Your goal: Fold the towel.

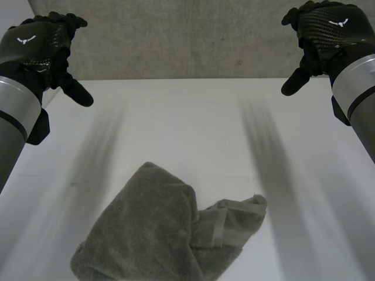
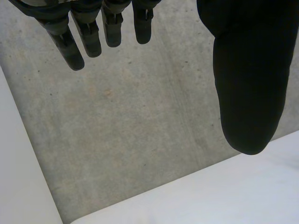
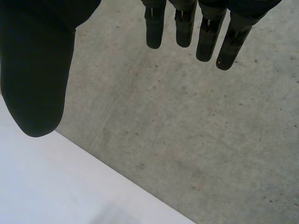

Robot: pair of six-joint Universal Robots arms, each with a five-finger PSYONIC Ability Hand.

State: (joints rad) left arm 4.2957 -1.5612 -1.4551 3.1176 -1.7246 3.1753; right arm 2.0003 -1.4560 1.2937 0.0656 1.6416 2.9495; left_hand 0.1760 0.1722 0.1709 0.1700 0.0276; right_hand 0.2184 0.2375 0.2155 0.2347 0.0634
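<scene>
Hovering at the upper left and upper right of the head view, my left hand (image 1: 35, 44) and right hand (image 1: 328, 29) hang over the far side of the table (image 1: 176, 117), fingers (image 2: 74, 51) relaxed and nearly straight, holding nothing. The towel (image 1: 158, 234) lies crumpled at the lower centre, well apart from both. It looks soft, limp and light, likely to sag when lifted; I would pinch the banded hem (image 1: 220, 225) on its right side.
</scene>
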